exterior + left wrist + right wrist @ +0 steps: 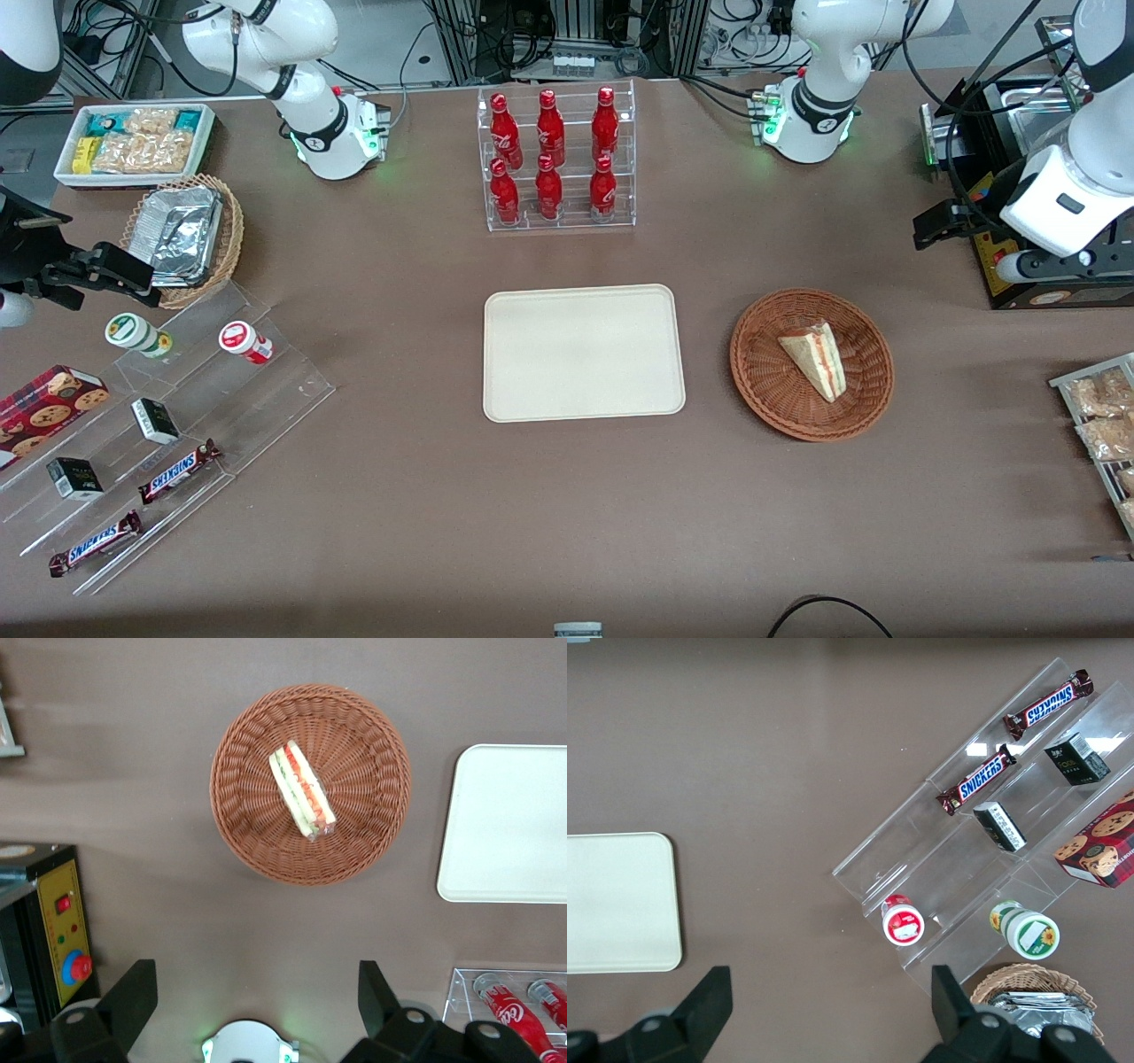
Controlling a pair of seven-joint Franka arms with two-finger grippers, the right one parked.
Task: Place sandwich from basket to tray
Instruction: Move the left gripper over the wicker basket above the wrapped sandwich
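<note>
Sandwich (817, 356) lies in the basket (764, 386), untouched; the tray (584, 353) beside it is bare.
Likely light, soft and crushable, perhaps in slippery film, so a gentle pinch across its flat bread faces near the thick end seems best. The claw (251, 992) hangs high above the surface, spread wide, holding nothing.

The front view looks steeply down over the whole surface (567, 532); both wrist views (looking straight down) share its tray (583, 352).
</note>
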